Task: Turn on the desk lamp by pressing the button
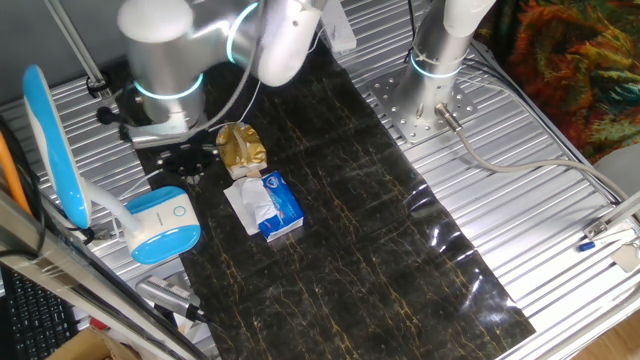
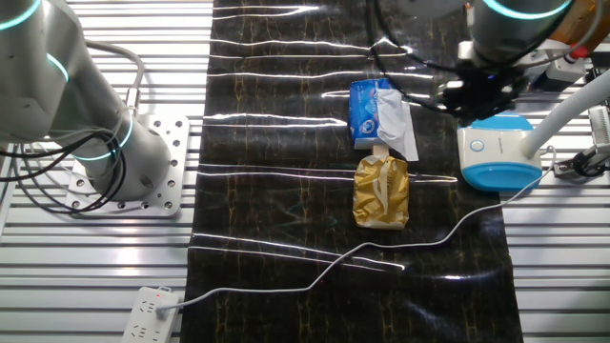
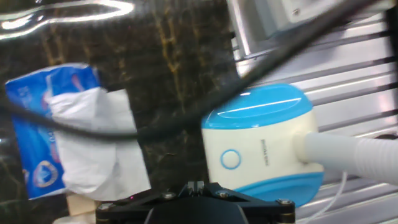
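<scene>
The desk lamp has a light-blue and white base (image 1: 165, 226), a white neck and a long blue head (image 1: 50, 145) at the table's left. The base also shows in the other fixed view (image 2: 496, 152) and in the hand view (image 3: 261, 146). Its round button (image 3: 231, 159) sits on the white top of the base. My gripper (image 3: 196, 185) hangs above the mat just beside the base, with its two fingertips touching and holding nothing. The button lies a little to the right of the fingertips in the hand view. In one fixed view the gripper (image 1: 186, 160) is just behind the base.
A blue tissue packet (image 1: 272, 206) with white tissue sticking out lies next to the base. A gold packet (image 1: 241, 147) lies beside it. A white cable (image 2: 419, 243) runs across the dark mat to a power strip (image 2: 148, 305). A black cable crosses the hand view.
</scene>
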Motion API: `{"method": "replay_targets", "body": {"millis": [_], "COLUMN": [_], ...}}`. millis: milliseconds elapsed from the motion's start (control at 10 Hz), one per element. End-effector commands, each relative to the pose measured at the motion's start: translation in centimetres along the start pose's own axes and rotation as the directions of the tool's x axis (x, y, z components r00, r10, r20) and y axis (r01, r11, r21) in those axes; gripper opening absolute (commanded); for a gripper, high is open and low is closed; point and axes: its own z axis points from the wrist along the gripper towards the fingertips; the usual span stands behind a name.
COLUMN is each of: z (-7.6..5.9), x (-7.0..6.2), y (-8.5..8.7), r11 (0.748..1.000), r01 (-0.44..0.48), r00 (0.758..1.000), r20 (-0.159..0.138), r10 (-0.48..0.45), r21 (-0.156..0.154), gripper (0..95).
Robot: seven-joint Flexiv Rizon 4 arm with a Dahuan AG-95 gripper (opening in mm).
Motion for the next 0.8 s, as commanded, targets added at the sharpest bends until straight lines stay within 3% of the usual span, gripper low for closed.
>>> {"method": "replay_targets", "body": {"millis": [100,200,300,400,600,700,800], "z": [1.0,2.1,2.4,3.9,4.8,4.9,4.9], "x": [-0.3,-0.3,-0.3,0.0,0.4,0.4,0.4], "y": [-0.8,-0.9,-0.9,-0.8,-0.8,-0.8,-0.8], "r11": [1.0,1.0,1.0,1.0,1.0,1.0,1.0], "r01": [0.001,0.003,0.005,0.002,-0.004,-0.006,-0.005], "r00": [1.0,1.0,1.0,1.0,0.998,0.998,0.998], "r20": [0.005,0.016,0.018,0.03,0.055,0.059,0.059], "r10": [-0.001,-0.004,-0.005,-0.003,0.003,0.005,0.005], "r21": [0.009,0.011,0.01,0.008,0.008,0.008,0.008], "gripper": [0.0,0.0,0.0,19.0,19.0,38.0,38.0]}}
